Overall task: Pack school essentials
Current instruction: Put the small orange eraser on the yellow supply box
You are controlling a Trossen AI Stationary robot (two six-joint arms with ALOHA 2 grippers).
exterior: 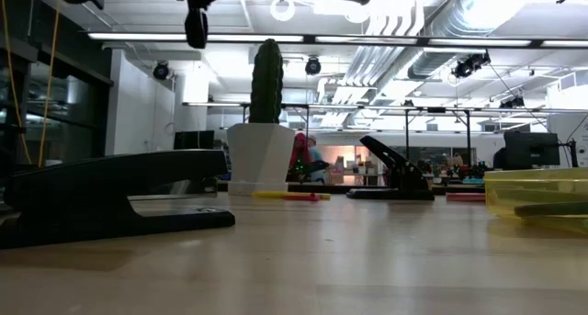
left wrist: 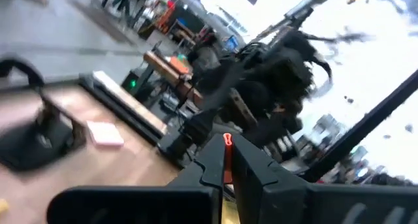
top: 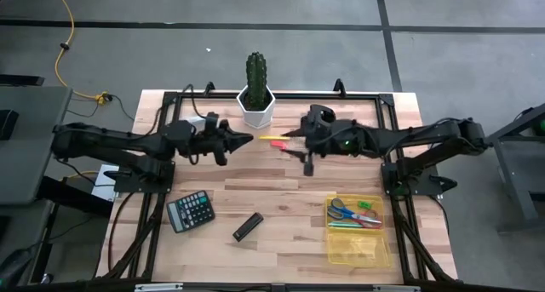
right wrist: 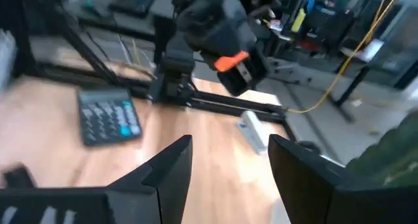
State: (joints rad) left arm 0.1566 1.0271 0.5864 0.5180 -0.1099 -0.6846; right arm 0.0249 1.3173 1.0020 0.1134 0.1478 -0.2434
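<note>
My left gripper hangs above the table just left of the cactus pot, shut and empty. The right wrist view shows this gripper too. My right gripper faces it from the right, open and empty. A yellow pen and a red pen lie flat on the table between the two grippers. The yellow bin holds blue-handled scissors, red-handled scissors and green pens. My left gripper holds nothing between its two shut fingers. The fingers lie roughly level, pointing toward the table's right. The gripper is lifted clear of the table.
A black calculator and a black stapler lie near the table's near edge. A black punch-like item and a small pink pad sit under the right arm. Bare wood lies between the stapler and the bin.
</note>
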